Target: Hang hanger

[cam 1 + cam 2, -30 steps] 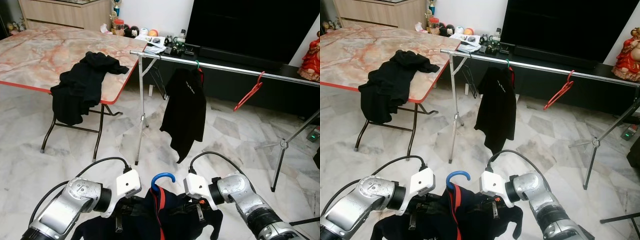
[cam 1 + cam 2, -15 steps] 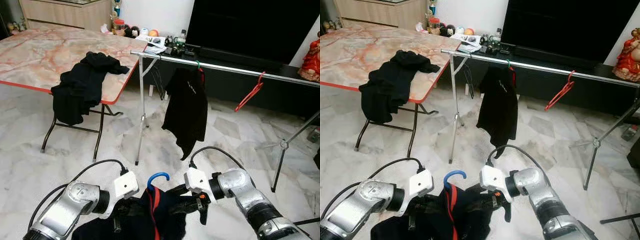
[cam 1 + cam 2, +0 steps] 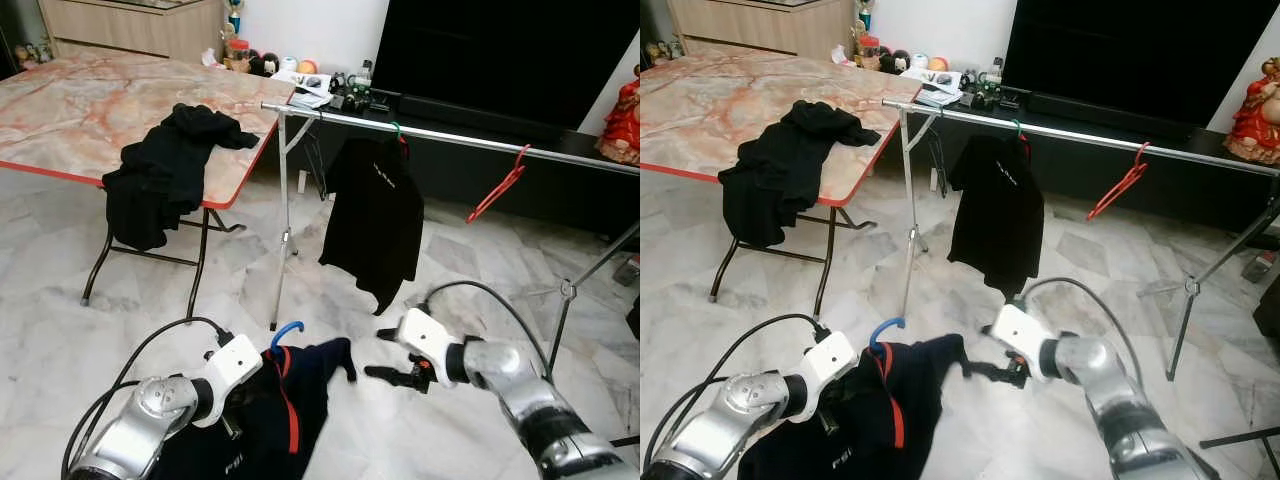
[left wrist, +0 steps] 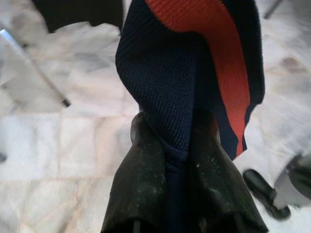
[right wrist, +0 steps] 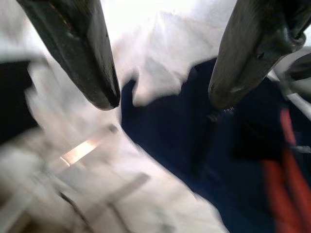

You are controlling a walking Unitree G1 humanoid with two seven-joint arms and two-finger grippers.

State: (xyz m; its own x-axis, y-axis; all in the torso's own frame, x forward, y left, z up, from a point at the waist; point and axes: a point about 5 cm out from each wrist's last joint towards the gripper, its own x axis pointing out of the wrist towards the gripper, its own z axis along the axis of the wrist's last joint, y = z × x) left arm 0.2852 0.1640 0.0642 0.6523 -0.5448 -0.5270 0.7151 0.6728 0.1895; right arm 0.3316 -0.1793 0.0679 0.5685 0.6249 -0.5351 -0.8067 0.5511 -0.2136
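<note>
Left eye view has the left gripper [image 3: 232, 420] low at the near left, its fingers [image 4: 146, 184] clamped on the fabric of a navy garment [image 3: 285, 410] with a red stripe. That garment is draped on a blue hanger [image 3: 285, 332], whose hook curves up just above the collar, close to the gripper's white housing. A sleeve of the garment reaches right toward the right gripper [image 3: 392, 355], which hovers apart from the cloth with its fingers [image 5: 92, 58] spread wide and holding nothing.

Beyond them, a silver clothes rail [image 3: 450, 135] runs across the far side of the room on thin legs. A black shirt [image 3: 375, 225] hangs from it near the left end, and a bare red hanger [image 3: 500, 185] dangles farther right. At the far left stands a marble-patterned worktop [image 3: 90, 100] with a red edge, and a heap of black clothing [image 3: 165, 170] spills over its near right corner. The floor [image 3: 150, 320] is pale marble tile.
</note>
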